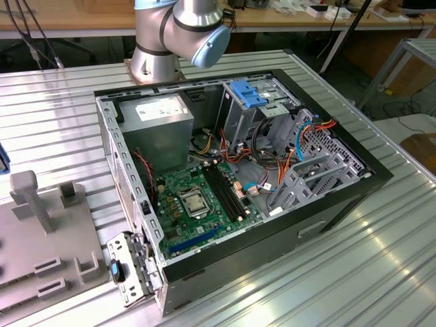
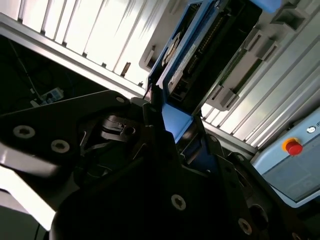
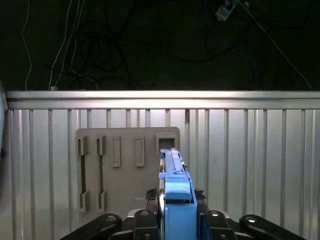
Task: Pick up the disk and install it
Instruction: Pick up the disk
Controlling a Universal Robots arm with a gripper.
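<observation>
The end effector (image 3: 176,196) is closed on the disk (image 3: 172,165), its two fingers (image 3: 151,200) pressed against the blue carrier frame from either side, so the drive stands on edge between them. The disk's long axis runs straight out from the grip, away from the wrist and towards the grey holder plate (image 3: 127,165) lying on the ribbed metal worktop (image 3: 250,150). In the second wrist view the dark body of the disk (image 2: 200,50) reaches past the end effector (image 2: 170,120) towards the plate's grey brackets (image 2: 235,85). Its far end is clear of the plate.

In the exterior view the open computer case (image 1: 340,204) sits to the exterior view's right of the holder plate (image 1: 41,231). The metal drive cage (image 1: 248,109) stands at the side of the case farther from the plate. Judged from this, the disk is in hand but not yet installed.
</observation>
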